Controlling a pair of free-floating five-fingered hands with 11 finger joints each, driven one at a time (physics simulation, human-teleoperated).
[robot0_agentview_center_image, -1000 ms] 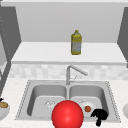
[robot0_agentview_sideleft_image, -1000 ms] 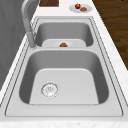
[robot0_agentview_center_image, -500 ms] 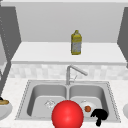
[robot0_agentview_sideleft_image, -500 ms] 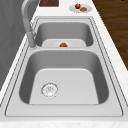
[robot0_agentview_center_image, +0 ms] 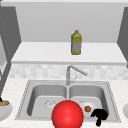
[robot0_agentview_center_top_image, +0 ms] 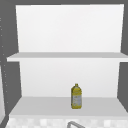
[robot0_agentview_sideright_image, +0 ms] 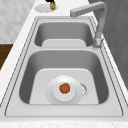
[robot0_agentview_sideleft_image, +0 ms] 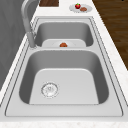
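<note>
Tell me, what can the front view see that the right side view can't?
Front view: a yellow bottle on the shelf, a red ball low in the picture, and a black robot hand at the sink's front right rim. Right side view: a plate on the far counter with brown food. Both: the sink, the faucet, and a white plate with an orange-red thing.

A bottle [robot0_agentview_center_image: 76,43] stands on the shelf [robot0_agentview_center_image: 45,53] above the tap [robot0_agentview_center_image: 72,72]; a plate [robot0_agentview_sideright_image: 64,90] lies in the right basin [robot0_agentview_sideright_image: 65,77], hand [robot0_agentview_center_image: 100,115] before it.
</note>
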